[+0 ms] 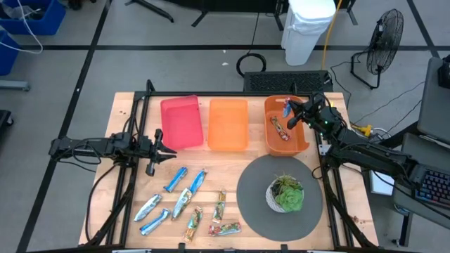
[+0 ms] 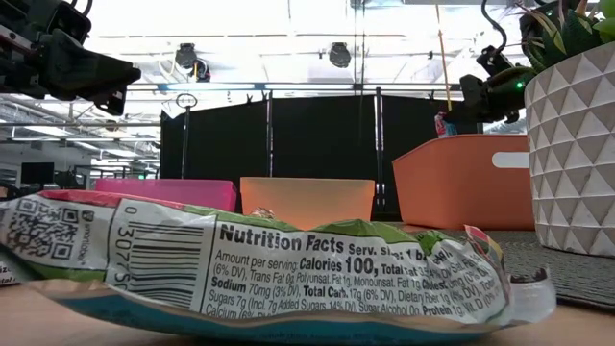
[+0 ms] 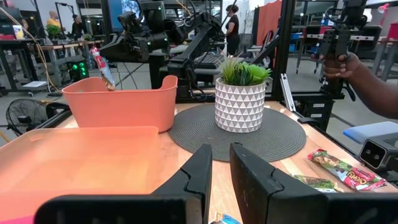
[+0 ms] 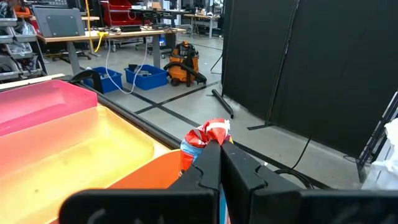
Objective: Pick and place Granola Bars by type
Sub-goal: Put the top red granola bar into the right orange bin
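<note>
Several blue granola bars (image 1: 184, 199) and three green-gold ones (image 1: 219, 206) lie flat on the table's near side. One more bar (image 1: 280, 128) lies inside the dark orange bin (image 1: 304, 143). My right gripper (image 1: 294, 112) hovers over that bin, shut on a blue-and-red bar (image 1: 286, 107). My left gripper (image 1: 166, 149) waits level beside the pink bin (image 1: 181, 123), its fingers (image 3: 202, 171) a narrow gap apart and holding nothing. My right gripper pinches the blue-and-red bar between its two fingers, and the crimped red end (image 4: 210, 132) sticks out past the fingertips (image 4: 208, 163). The bar is lifted clear and hangs tilted (image 3: 103, 70) above the dark orange bin.
A light orange bin (image 1: 228, 125) stands between the pink and dark orange ones. A potted plant (image 1: 287, 193) sits on a round grey mat (image 1: 253, 204) at the near right. A person's arm (image 3: 367, 81) shows beyond the table's edge.
</note>
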